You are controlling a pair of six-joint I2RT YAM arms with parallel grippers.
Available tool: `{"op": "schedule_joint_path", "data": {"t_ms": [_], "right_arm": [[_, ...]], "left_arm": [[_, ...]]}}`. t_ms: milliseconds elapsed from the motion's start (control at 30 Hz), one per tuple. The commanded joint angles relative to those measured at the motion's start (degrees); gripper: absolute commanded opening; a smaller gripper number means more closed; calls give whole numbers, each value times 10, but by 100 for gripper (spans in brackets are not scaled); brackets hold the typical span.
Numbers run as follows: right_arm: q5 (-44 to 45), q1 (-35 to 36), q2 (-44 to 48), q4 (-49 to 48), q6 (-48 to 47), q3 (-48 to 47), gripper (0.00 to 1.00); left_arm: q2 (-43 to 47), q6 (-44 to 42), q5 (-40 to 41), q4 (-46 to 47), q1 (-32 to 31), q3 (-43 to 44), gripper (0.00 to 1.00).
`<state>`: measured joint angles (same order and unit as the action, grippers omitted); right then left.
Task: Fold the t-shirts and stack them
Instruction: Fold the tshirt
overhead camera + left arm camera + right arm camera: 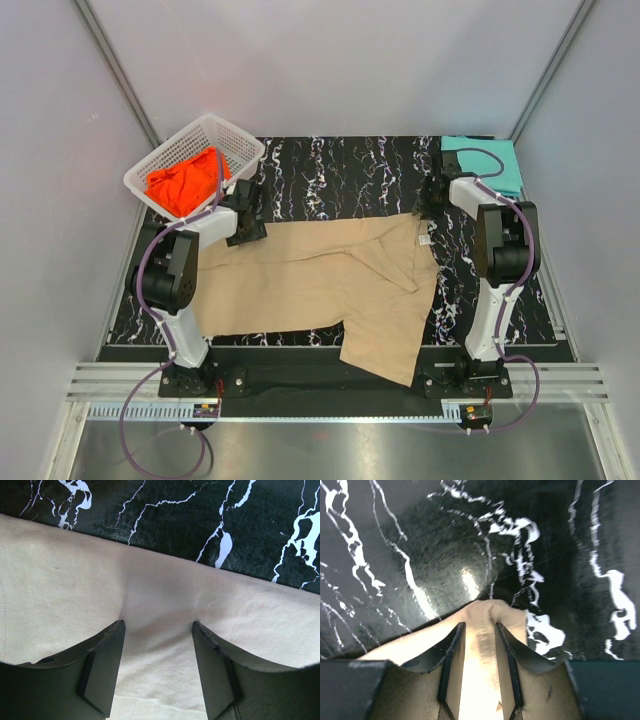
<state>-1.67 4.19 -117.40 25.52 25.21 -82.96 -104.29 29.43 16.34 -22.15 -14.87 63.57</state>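
Observation:
The tan t-shirt lies spread across the black marbled mat, with one part hanging over the near edge. My left gripper rests on its far left edge. In the left wrist view it is open, its tips pressing on the tan cloth. My right gripper is at the shirt's far right corner. In the right wrist view it is closing on a bunched fold of tan cloth. The teal t-shirt lies folded at the back right. The orange-red t-shirt lies crumpled in the basket.
A white lattice basket stands at the back left corner, just behind the left arm. The mat is bare beyond the shirt. Grey walls close in the back and both sides. A metal rail runs along the near edge.

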Motion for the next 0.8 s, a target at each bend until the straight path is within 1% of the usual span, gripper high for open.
{"op": "schedule_joint_path", "data": {"t_ms": [0,133,300,400,433,533,567,600,633,667,700,767], "right_arm": [[46,1,-4,15,-17,-30,37],[57,1,-8,10,-31,-23,35],[22,0,-8,-27,-45,-11,32],[19,1,-12,-29,-46,-12,29],[29,1,-14,-27,-46,-15,22],[63,-4,-8,-29,-38,-5,11],[60,-9,0,-33,-34,0,2],[58,-26,7,-50,-21,7,0],[49,-34,15,-63,-16,25,0],[48,-38,27,-68,-12,29,0],[43,-58,31,-74,-11,31,0],[19,-68,45,-94,-10,44,0]], "left_arm": [[1,0,-6,11,4,-4,62],[1,0,-3,10,4,-4,62],[-3,3,-4,7,4,-1,62],[-2,3,-3,6,4,0,62],[-2,4,0,4,5,-1,62],[-3,5,1,3,5,-1,62],[-5,7,1,1,6,-1,62],[-6,9,-1,-5,7,1,62],[-8,10,-3,-9,8,1,62],[-9,11,-3,-10,9,2,62],[-8,12,-3,-11,9,2,61],[-5,16,4,-15,10,2,62]]}}
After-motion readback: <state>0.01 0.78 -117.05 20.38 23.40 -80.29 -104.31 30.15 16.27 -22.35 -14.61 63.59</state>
